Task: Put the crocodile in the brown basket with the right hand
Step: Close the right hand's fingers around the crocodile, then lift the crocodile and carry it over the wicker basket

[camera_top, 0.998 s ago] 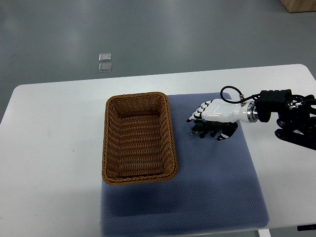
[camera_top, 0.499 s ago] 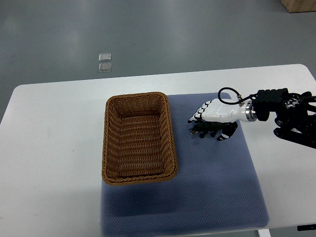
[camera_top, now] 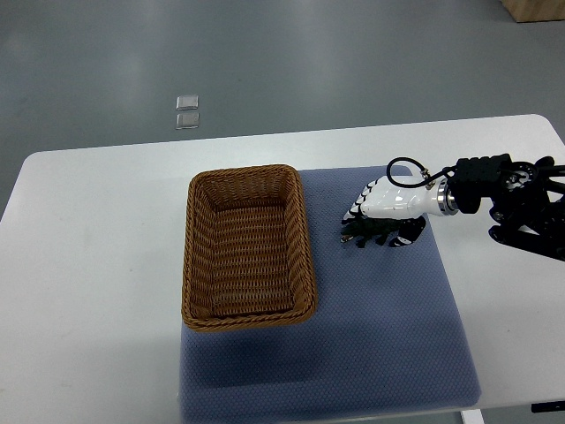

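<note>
The right robot hand [camera_top: 386,200] reaches in from the right edge with its fingers curled down and clamped on the dark green crocodile [camera_top: 365,233], thumb on the toy's near side. The crocodile lies on the blue mat [camera_top: 388,327] just right of the brown basket [camera_top: 189,256], apart from its rim. Mat and basket both rest on the white tabletop [camera_top: 97,265].

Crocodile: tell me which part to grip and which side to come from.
Grip the crocodile across its mid-body, coming down from above. It lies flat on the blue mat, long and narrow, stretched roughly left to right, so the trunk is probably the easiest span to close on. The right hand sits over it.
</note>
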You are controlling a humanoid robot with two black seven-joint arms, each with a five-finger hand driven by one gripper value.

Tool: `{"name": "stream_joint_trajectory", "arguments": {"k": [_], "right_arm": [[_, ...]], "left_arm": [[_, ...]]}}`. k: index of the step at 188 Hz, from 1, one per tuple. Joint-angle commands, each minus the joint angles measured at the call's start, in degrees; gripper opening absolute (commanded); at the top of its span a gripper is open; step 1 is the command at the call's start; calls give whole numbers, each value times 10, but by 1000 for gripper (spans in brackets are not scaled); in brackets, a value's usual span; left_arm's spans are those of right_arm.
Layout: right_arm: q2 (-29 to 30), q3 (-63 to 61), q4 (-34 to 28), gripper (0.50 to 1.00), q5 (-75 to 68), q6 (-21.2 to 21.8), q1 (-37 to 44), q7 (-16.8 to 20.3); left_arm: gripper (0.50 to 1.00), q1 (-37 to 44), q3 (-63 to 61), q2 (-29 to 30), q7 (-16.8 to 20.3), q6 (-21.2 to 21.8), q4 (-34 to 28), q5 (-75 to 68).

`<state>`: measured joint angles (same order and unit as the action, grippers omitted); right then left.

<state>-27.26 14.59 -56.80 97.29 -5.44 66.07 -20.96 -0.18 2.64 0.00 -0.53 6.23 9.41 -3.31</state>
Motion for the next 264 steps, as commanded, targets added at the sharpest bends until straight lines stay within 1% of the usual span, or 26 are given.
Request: {"name": "stream_joint_trajectory", "arguments": {"k": [1,25,35,40,56,63,72,85,109,118,132,139,148,149,155,165,177,186,192,232,264], "right_arm": [[5,4,0,827,0,0,0,0],[8,10,3,827,1,0,1,0],[9,10,6,819,1,0,1,1],[11,10,8,805,1,0,1,1],[14,11,13,789,4,0,1,2],[14,11,16,770,4,0,1,2],[14,11,18,760,5,0,1,2],[14,11,20,727,5,1,1,3],[14,11,23,684,5,0,1,4],[14,11,24,658,5,0,1,4],[14,11,24,650,5,0,7,4],[14,11,24,631,5,0,9,4],[14,11,24,631,5,0,9,4],[14,11,24,609,5,0,9,5],[14,11,24,588,4,0,10,5],[14,10,24,558,4,0,12,6],[14,9,24,537,4,-1,13,6],[13,7,24,507,4,-2,13,6],[12,5,24,500,4,-4,16,5],[5,-3,15,500,1,-28,45,3],[5,-9,3,500,0,-34,74,0]], "left_arm": [[1000,0,0,0,0,0,0,0],[1000,0,0,0,0,-1,0,0],[1000,0,0,0,0,-1,0,0],[1000,0,0,0,0,-1,0,0],[1000,0,0,0,0,-1,0,0],[1000,0,0,0,0,-1,0,0],[1000,0,0,0,0,0,0,0],[1000,0,0,0,0,-1,0,0],[1000,0,0,0,0,-1,0,0],[1000,0,0,0,0,0,0,0],[1000,0,0,0,0,-1,0,1],[1000,0,0,0,0,0,0,0],[1000,0,0,0,0,0,0,0],[1000,0,0,0,0,0,0,0],[1000,0,0,0,0,-1,0,0],[1000,0,0,0,0,0,0,0],[1000,0,0,0,0,-1,0,0],[1000,0,0,0,0,0,0,0],[1000,0,0,0,0,-1,0,1],[1000,0,0,0,0,0,0,0],[1000,0,0,0,0,0,0,0]]}}
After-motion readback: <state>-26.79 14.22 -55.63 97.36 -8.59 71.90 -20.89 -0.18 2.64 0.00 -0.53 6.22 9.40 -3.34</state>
